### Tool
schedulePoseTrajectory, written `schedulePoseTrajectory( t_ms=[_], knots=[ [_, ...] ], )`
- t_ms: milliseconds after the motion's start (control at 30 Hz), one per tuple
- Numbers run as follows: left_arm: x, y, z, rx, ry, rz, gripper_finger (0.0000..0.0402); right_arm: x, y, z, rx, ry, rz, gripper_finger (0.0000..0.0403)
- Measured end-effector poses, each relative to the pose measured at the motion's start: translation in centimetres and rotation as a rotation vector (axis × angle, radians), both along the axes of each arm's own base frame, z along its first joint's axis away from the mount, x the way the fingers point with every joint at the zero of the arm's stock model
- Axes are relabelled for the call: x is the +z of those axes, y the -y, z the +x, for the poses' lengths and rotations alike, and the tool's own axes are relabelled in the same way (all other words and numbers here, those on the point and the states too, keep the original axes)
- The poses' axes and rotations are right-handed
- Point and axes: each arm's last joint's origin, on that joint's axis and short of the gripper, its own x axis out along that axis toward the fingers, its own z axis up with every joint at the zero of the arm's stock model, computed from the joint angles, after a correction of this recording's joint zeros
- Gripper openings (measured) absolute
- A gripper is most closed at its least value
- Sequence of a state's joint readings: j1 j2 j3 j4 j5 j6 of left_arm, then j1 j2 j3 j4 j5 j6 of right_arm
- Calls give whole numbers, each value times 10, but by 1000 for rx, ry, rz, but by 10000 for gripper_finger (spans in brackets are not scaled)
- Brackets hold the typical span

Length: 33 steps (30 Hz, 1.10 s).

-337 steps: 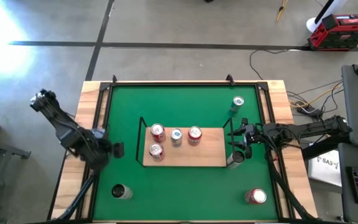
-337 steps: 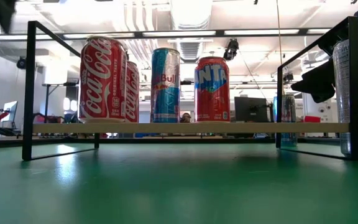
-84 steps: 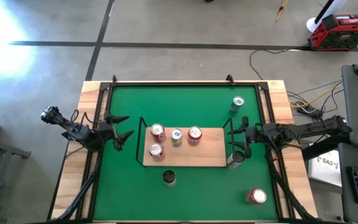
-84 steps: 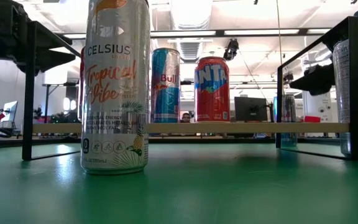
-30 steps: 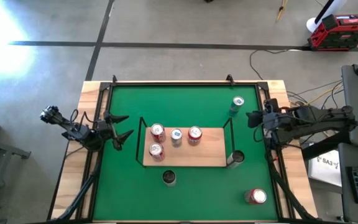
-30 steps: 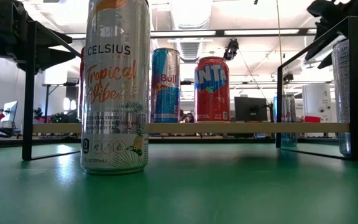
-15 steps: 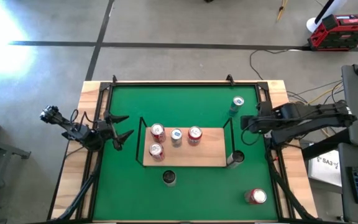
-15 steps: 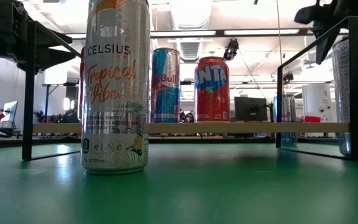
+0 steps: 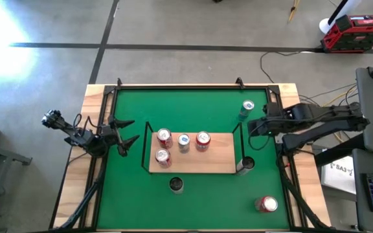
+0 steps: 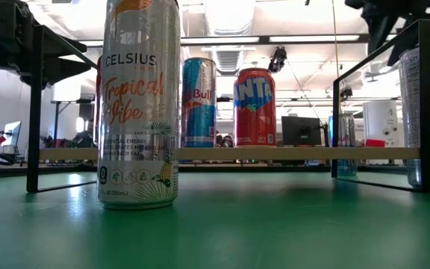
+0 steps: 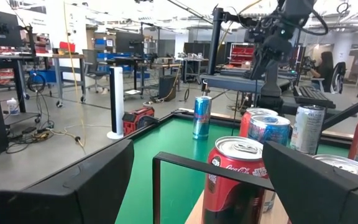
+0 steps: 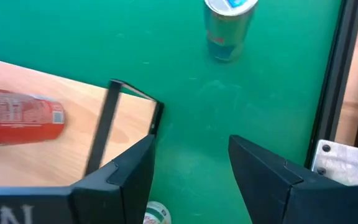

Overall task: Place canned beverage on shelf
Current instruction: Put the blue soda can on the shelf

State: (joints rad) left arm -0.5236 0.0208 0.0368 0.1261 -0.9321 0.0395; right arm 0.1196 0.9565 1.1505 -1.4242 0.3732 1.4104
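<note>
The shelf (image 9: 206,158) is a light-wood board with a black wire frame, standing in the middle of the green mat. Several cans stand on its left half, among them a red cola can (image 9: 162,157) and a blue can (image 9: 184,142). A tall white Celsius can (image 9: 176,186) stands on the mat before the shelf's near edge. A silver can (image 9: 246,165) stands on the mat at the shelf's right end. My right gripper (image 9: 251,126) is open and empty, above the mat between that end and a blue can (image 9: 247,109). My left gripper (image 9: 128,133) is open and empty, left of the shelf.
A red can (image 9: 265,204) stands on the mat near the near right corner. The shelf's upright black end frames (image 12: 107,127) rise at both ends. The board's right end (image 9: 222,155) is bare. A black rail (image 12: 334,74) borders the mat on the right.
My right gripper has gone a little toward the table's far edge, above the mat beside the shelf's right end, and its arm has turned. The Celsius can has moved nearer the shelf; the other cans have stayed where they were.
</note>
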Motion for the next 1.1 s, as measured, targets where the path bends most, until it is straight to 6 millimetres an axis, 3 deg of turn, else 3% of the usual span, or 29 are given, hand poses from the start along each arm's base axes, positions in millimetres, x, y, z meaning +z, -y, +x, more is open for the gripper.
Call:
schedulePoseTrajectory(
  t_ms=[567,833,1100],
  knots=[
    [0,0,0,0,0,0,340,23,-4,34,7,56,4,196],
    [0,0,0,0,0,0,340,26,-7,55,7,57,5,196],
    [0,0,0,0,-1,0,340,17,-9,77,7,21,0,196]
  ],
)
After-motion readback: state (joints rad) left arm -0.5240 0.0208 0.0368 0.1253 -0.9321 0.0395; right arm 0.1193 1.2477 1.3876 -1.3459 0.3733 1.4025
